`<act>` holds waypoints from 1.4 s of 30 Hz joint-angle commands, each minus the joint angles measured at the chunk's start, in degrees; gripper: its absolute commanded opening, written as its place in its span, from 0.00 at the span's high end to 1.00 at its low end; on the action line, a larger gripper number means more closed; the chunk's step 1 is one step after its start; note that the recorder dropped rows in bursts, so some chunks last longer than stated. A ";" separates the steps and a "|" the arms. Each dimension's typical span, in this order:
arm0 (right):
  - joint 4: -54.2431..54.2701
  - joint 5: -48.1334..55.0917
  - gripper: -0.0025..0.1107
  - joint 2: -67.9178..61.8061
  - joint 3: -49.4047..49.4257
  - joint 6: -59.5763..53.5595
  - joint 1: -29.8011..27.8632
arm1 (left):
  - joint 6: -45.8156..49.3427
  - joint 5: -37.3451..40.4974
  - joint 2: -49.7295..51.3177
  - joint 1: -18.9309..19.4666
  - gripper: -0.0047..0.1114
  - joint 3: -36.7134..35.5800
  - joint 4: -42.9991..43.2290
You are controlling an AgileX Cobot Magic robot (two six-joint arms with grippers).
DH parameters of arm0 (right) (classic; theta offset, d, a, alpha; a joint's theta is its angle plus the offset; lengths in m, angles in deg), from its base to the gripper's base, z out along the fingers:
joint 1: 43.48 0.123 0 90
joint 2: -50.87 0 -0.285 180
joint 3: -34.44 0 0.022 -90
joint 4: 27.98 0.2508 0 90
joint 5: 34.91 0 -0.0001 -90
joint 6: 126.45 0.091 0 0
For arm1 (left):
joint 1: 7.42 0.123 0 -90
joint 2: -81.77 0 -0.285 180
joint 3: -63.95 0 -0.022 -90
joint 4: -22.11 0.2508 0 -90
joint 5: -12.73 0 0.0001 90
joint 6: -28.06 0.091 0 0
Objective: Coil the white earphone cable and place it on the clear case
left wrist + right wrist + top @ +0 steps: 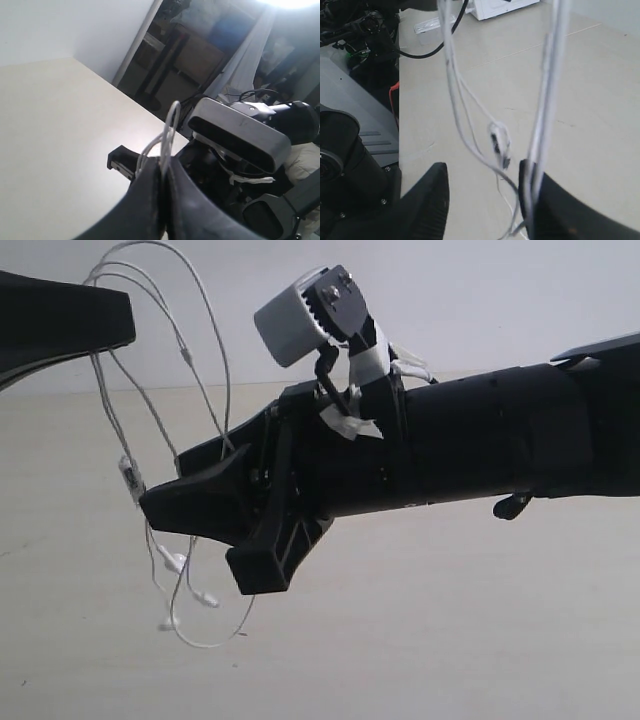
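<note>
The black left gripper (164, 165) was clamped on the thin white earphone cable (546, 100), whose loops dangled beneath it. Just below that gripper, the black right gripper (481, 172) stood open around several strands. Closing might catch only some, tangling the coil or yanking it loose.
</note>
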 commanded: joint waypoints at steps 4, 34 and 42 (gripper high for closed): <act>0.46 1.17 0.58 -0.16 -0.31 -0.64 0.03 | 0.70 1.79 -0.07 -1.60 0.96 -0.14 -2.72; 0.46 2.36 0.62 -6.99 -5.49 -0.21 1.68 | 1.52 1.27 -0.07 -1.60 0.96 -0.14 -4.94; -3.95 2.20 0.98 -6.99 -5.38 4.54 1.68 | 2.01 1.27 -0.07 -1.49 0.96 -0.14 -5.17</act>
